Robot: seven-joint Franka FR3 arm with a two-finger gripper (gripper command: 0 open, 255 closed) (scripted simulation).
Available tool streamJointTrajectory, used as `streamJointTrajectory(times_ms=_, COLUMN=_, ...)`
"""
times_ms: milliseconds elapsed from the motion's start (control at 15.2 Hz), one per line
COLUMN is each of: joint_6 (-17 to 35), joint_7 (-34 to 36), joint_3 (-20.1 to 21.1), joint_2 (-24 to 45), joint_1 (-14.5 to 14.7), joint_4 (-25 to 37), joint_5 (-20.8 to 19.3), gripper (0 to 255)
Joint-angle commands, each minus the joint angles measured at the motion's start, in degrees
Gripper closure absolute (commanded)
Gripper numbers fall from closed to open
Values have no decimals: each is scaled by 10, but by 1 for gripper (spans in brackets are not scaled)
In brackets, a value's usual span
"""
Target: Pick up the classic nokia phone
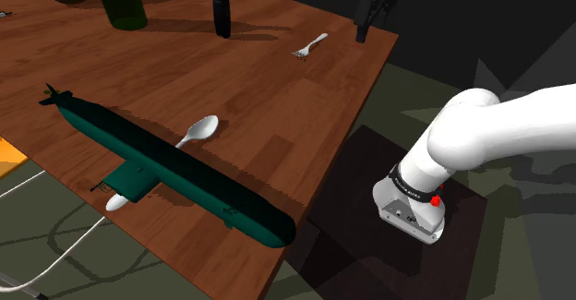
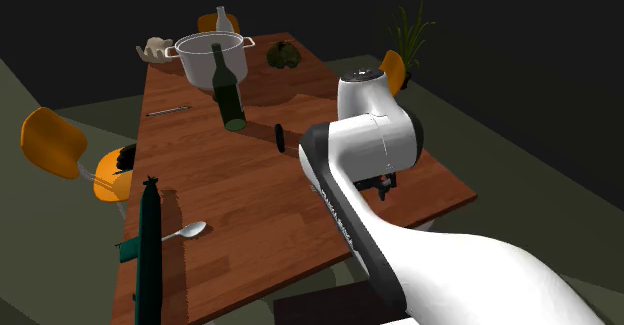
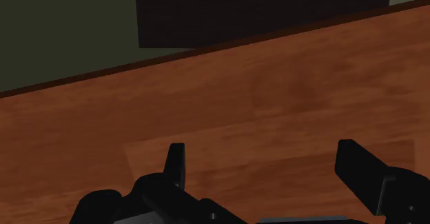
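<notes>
Black and slim, the phone (image 1: 222, 15) sits on the wooden table (image 1: 277, 114), toward the far side in the shoulder view. It seems to stand on end there, just to the right of a dark green bottle (image 1: 123, 3).

The gripper (image 1: 363, 32) hangs over the table's corner at the shoulder view's upper right, well apart from the phone. A white fork (image 1: 310, 46) lies on the wood between them. In the wrist view its two fingers (image 3: 176, 162) are spread wide and released, with bare wood between them. The table's edge runs across just beyond their tips.

Nearer the shoulder camera, a long dark green toy submarine (image 1: 166, 174) lies slantwise across the table, and a white spoon (image 1: 198, 130) rests crosswise under its hull. The white arm (image 1: 498, 127) bends in from the shoulder view's right above the dark stand (image 1: 351, 234).

In the second exterior view a grey pot (image 2: 212, 55) stands near the table's far end, beyond the bottle. An orange chair (image 2: 50, 141) sits off the table's left side.
</notes>
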Motion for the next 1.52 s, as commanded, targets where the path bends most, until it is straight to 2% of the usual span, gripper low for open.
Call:
streamJointTrajectory(times_ms=0, joint_6=0, joint_7=0, joint_3=0, joint_2=0, joint_1=0, joint_4=0, joint_5=0, gripper=0)
streamJointTrajectory(times_ms=726, joint_6=64, joint_7=4, joint_3=24, joint_2=242, joint_1=22, joint_4=180, joint_5=35, gripper=0)
streamJointTrajectory(times_ms=1122, joint_6=65, joint_7=4, joint_3=39, joint_2=372, joint_1=33, joint_4=311, joint_5=45, gripper=0)
streamJointTrajectory(times_ms=1452, joint_6=45, joint_7=5, joint_3=51, joint_2=485, joint_1=44, joint_4=444, joint_5=48, gripper=0)
